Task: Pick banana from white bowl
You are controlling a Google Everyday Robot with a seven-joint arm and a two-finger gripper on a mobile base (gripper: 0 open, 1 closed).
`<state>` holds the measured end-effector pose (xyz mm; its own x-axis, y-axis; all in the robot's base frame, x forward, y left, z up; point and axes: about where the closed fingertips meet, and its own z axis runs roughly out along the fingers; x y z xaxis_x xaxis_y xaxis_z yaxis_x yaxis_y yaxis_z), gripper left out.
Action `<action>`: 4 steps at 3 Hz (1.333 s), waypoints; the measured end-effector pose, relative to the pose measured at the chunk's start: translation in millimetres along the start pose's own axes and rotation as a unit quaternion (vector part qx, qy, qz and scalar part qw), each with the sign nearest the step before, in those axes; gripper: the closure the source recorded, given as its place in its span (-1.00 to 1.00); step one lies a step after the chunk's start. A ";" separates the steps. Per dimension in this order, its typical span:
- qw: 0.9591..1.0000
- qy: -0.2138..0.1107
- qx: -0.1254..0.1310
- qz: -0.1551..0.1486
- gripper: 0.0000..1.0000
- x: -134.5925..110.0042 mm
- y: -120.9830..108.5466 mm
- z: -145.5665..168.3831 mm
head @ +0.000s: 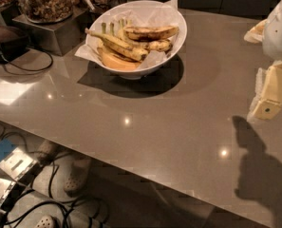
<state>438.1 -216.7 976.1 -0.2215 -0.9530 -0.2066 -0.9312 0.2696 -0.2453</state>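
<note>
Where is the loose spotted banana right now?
The banana lies at the back of the white bowl, upper centre of the camera view, behind the joined bananas; the tool hangs at the right edge, far off.

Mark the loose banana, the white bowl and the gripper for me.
banana [151, 32], camera view, middle of its blotched peel.
white bowl [183, 26], camera view, rim, right side.
gripper [264, 109], camera view, lower tip, at the picture's right edge over the counter [178, 127].

Your arm [280, 30]: one, white rounded casing, entering at the right edge of your view and largely cut off by it. Your end effector [267, 101]: one, cream-coloured, hung directly below that casing, tilted with its tip pointing down and slightly left, held clear in the air.
</note>
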 end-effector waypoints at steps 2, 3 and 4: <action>1.000 0.002 -0.009 -0.001 -1.00 -7.6 -11.3 -0.9; 0.999 0.022 -0.040 -0.023 -1.00 -48.3 -64.8 22.6; 0.999 0.010 -0.025 -0.029 -1.00 -59.3 -72.1 22.9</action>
<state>525.0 -176.5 984.4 -0.1727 -0.9694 -0.1747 -0.9558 0.2077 -0.2081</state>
